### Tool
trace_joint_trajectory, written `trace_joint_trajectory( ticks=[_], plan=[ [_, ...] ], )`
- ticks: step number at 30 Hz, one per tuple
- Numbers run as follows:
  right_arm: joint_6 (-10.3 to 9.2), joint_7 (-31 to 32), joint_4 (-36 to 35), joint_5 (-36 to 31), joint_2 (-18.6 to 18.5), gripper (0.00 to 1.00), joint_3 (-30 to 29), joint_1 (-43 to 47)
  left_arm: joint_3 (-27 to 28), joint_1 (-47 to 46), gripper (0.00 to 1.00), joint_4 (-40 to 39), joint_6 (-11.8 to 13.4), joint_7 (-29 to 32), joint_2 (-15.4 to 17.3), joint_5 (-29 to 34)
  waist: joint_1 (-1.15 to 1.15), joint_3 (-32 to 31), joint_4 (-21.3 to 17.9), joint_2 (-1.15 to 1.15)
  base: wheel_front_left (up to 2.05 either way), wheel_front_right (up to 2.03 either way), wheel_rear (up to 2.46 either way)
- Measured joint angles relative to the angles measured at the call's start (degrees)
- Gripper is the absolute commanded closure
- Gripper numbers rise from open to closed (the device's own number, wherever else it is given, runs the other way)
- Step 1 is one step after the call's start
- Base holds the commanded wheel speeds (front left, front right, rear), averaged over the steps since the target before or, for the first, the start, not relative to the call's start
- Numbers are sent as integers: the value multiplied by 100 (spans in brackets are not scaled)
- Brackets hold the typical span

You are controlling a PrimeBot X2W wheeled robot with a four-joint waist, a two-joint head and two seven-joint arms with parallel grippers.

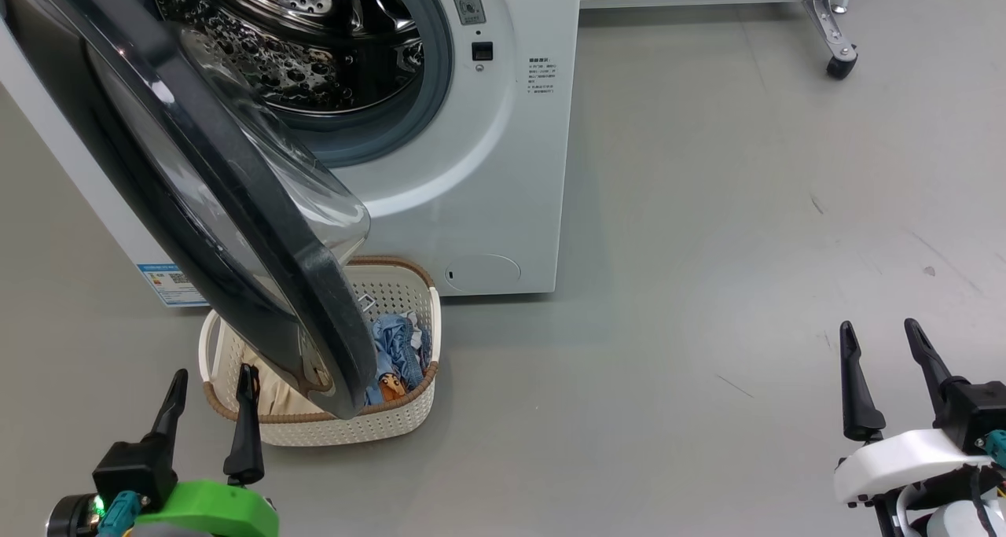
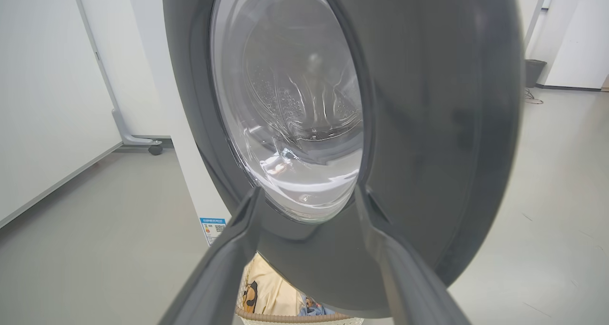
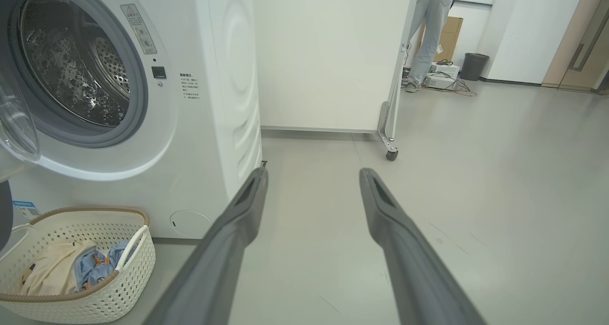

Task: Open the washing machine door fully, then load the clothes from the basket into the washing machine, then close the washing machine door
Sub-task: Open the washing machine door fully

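The white washing machine stands at the upper left, its steel drum exposed. Its black-rimmed glass door hangs swung out toward me, over the cream basket on the floor. The basket holds cream and light blue clothes; the right wrist view shows them too, clothes in the basket. My left gripper is open at the lower left, in front of the door's outer face, nothing between its fingers. My right gripper stands open over bare floor at the lower right.
A white panel on a wheeled metal foot stands behind and right of the machine. In the right wrist view a person's legs stand far back beside boxes, cables and a dark bin. Grey floor stretches to the right.
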Motion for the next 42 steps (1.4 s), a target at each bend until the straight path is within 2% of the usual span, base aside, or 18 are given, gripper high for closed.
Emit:
trace_joint_trajectory(
  ticks=[19, 42],
  plan=[
    [7, 0, -26, -148, 209, 0, -71, 229, -55, 1, 0, 170, 0, 0, 0, 103, 0, 33, 66, 0, 0, 0, 0],
    [201, 0, 202, -123, 336, 0, -147, 331, -74, -26, 0, 312, 0, 0, 0, 197, 0, 4, 116, 0, 0, 0, 0]
  ],
)
